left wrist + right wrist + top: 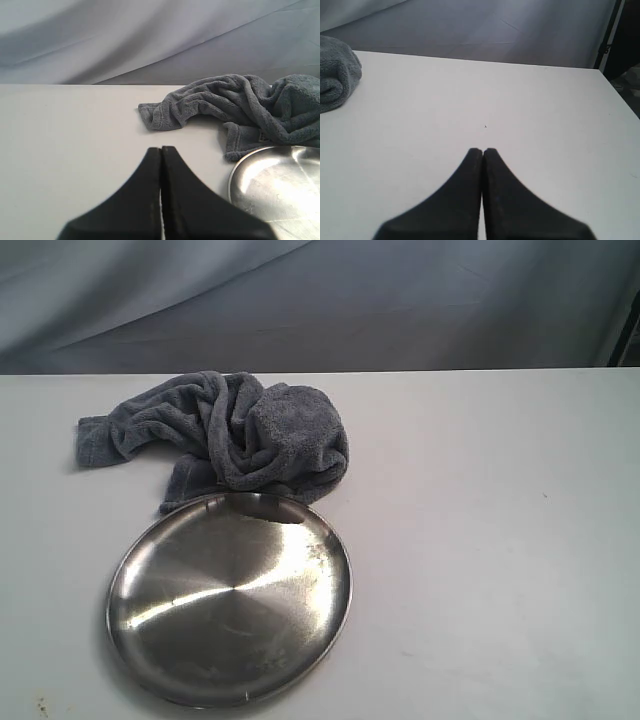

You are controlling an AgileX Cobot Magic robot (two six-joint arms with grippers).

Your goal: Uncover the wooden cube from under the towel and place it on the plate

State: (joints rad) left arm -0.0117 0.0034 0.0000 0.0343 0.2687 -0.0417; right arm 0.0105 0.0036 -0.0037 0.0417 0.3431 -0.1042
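Observation:
A crumpled grey-blue towel (pixel 235 430) lies on the white table just behind the steel plate (pixel 230 600), its front edge touching the plate's far rim. A boxy hump at the towel's right end hints at something beneath; the wooden cube is hidden. Neither arm shows in the exterior view. In the left wrist view my left gripper (pixel 161 149) is shut and empty, short of the towel (pixel 240 107) and beside the plate (pixel 280 187). My right gripper (pixel 482 150) is shut and empty over bare table, with the towel's end (pixel 337 77) far off to one side.
The white table (pixel 480 540) runs to a grey cloth backdrop (pixel 400 300) behind. The table's right edge and a dark frame (pixel 620 45) show in the right wrist view.

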